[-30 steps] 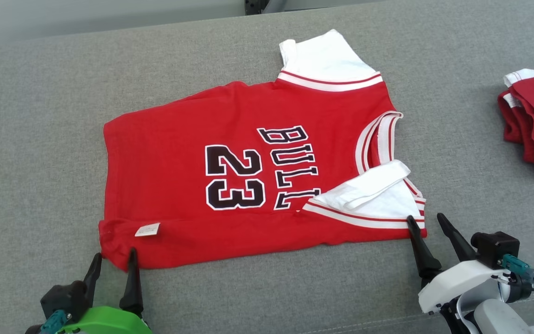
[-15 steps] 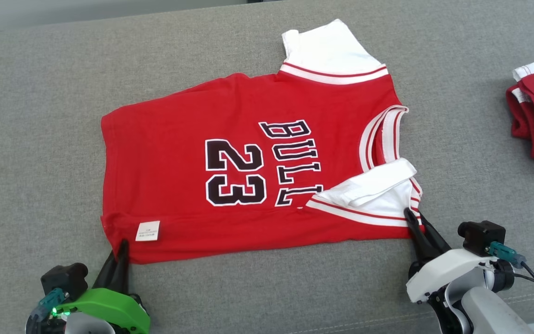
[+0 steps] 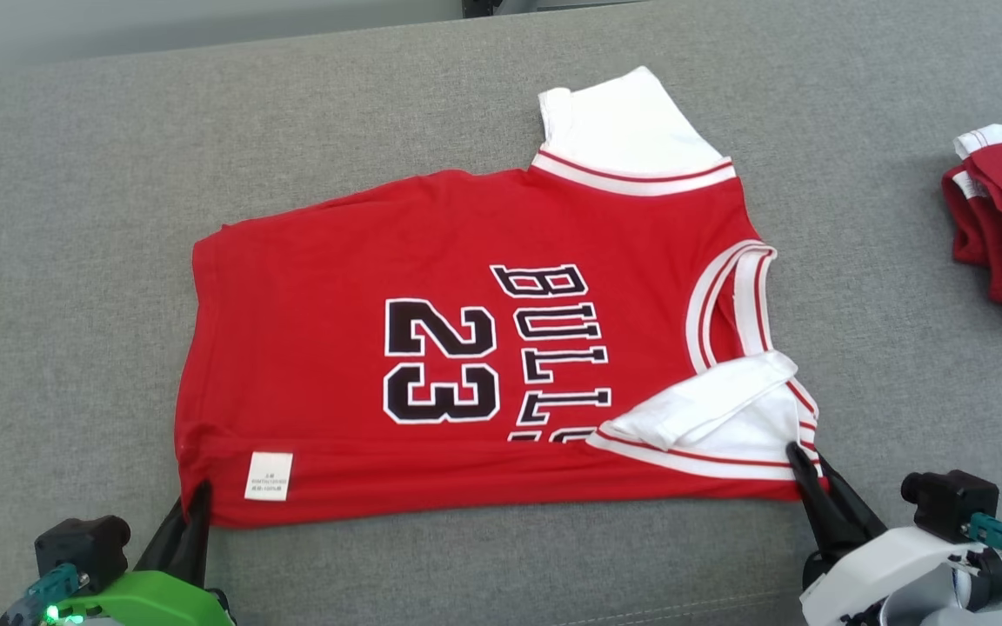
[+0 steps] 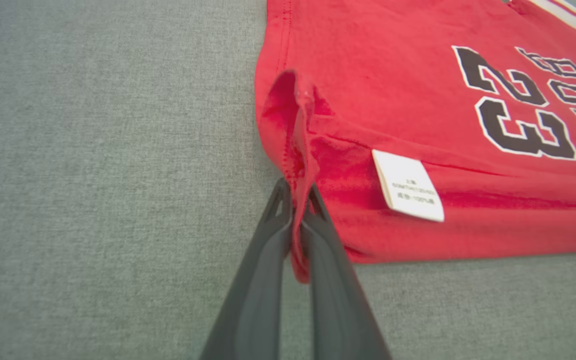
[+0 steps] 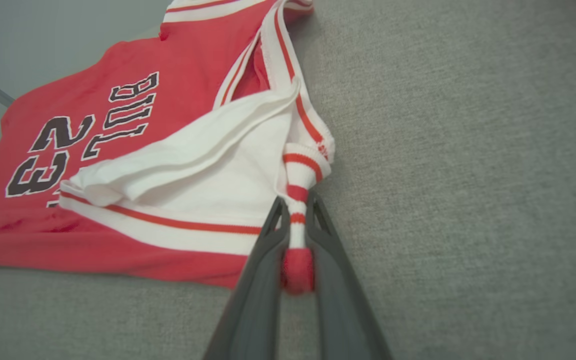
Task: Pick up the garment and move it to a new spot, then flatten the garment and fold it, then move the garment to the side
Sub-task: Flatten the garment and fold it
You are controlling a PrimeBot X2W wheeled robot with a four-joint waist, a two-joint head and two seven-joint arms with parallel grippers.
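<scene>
Within the last second both pincers have gone from spread wide to clenched. The left gripper point(image 4: 296, 187) now pinches the hem corner of the red garment point(image 3: 466, 348), just beside its white label point(image 4: 408, 185). The right gripper point(image 5: 296, 201) pinches the striped shoulder edge. The garment lies spread on the grey cushion point(image 3: 75, 217), beyond the fingertips and between the two pincers. Judgement: the near edge is secured at both ends, so a lift or fold can proceed.

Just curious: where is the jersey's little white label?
In the head view the white label sits at the lower-left corner of the red jersey, just right of the left claw.
</scene>
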